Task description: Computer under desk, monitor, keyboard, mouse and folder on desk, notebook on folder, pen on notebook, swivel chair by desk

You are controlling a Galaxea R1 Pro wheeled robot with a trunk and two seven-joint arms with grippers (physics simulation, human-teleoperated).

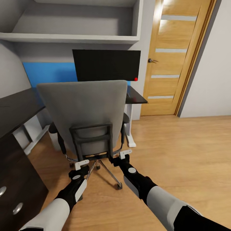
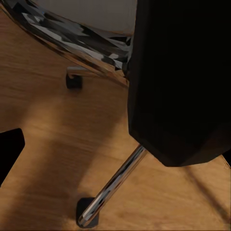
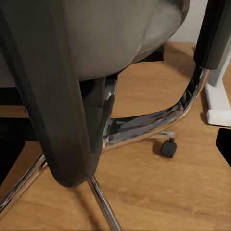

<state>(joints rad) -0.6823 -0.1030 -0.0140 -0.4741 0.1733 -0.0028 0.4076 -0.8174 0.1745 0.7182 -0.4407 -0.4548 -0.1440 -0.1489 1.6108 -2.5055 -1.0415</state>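
Note:
I face the back of the swivel chair (image 1: pixel 83 106), with its grey backrest, black rear frame (image 1: pixel 91 141) and chrome star base (image 1: pixel 107 171). Beyond it the monitor (image 1: pixel 106 64) stands on the black desk (image 1: pixel 136 96), a red light at its corner. My left gripper (image 1: pixel 82 166) and right gripper (image 1: pixel 124 156) are both open, low at the two bottom corners of the black frame. The left wrist view has the frame post (image 2: pixel 178 82) close up, and the right wrist view has it too (image 3: pixel 53 96). A dark fingertip (image 2: pixel 8 154) sits at the picture's edge. Computer, keyboard, mouse, folder, notebook and pen are hidden.
The desk's other wing (image 1: pixel 16 109) runs along the left over dark drawers (image 1: pixel 16 186) with round knobs. A white desk leg (image 1: pixel 130 134) stands right of the chair. A grey shelf (image 1: pixel 70 38) hangs above, and a wooden door (image 1: pixel 173 57) is at the back right. Wood floor (image 1: pixel 183 150) opens rightward.

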